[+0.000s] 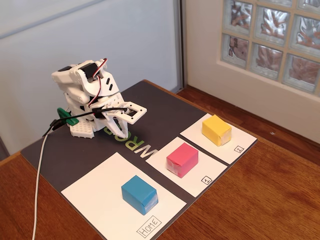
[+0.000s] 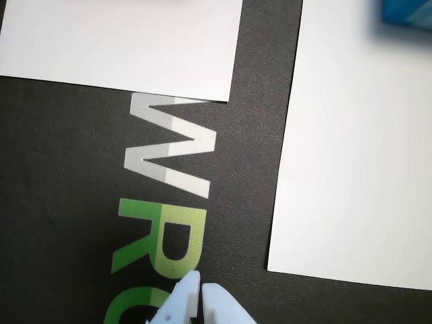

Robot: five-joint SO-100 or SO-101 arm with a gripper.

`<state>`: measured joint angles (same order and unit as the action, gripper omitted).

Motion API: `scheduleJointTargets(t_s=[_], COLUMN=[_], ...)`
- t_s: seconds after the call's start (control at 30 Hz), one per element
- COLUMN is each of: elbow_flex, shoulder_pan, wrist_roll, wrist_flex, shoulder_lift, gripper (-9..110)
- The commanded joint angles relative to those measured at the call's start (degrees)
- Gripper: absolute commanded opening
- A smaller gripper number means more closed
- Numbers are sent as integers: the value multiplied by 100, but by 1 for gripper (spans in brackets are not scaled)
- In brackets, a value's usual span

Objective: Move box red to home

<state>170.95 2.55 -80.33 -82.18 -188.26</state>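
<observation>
Nothing of the task is seen to be done: the red box (image 1: 182,159) is found on the sheet marked 1 (image 1: 197,182), apart from the home sheet (image 1: 100,187), where a blue box (image 1: 139,194) is already placed. The gripper (image 2: 200,291) is folded back over the dark mat (image 1: 70,150), its fingers (image 2: 182,300) closed on nothing, so the reach, grasp and carry are all left.

From my wrist, the blue box (image 2: 408,12) is only a blurred corner cut off by the top right edge. My gripper (image 2: 200,291) shows just its tips at the bottom edge; the rest is out of frame. Both paper sheets run past the borders there. In the fixed view, my fingers (image 1: 120,131) are partly lost against my own body, and the mat lettering (image 1: 141,148) beneath them is perhaps half hidden.
</observation>
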Motion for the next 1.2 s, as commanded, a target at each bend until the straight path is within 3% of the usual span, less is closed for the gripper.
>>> scheduleJointTargets(t_s=[0.0, 0.67, 0.73, 0.93, 1.17], elbow_flex=[316, 316, 316, 316, -70], shoulder_pan=[-62, -396, -343, -360, -923], wrist_roll=[0, -176, -729, -659, -1600], wrist_flex=[-62, -79, -141, -97, 255], shoulder_lift=[-308, -308, -308, -202, -308], gripper=[0, 0, 0, 0, 0])
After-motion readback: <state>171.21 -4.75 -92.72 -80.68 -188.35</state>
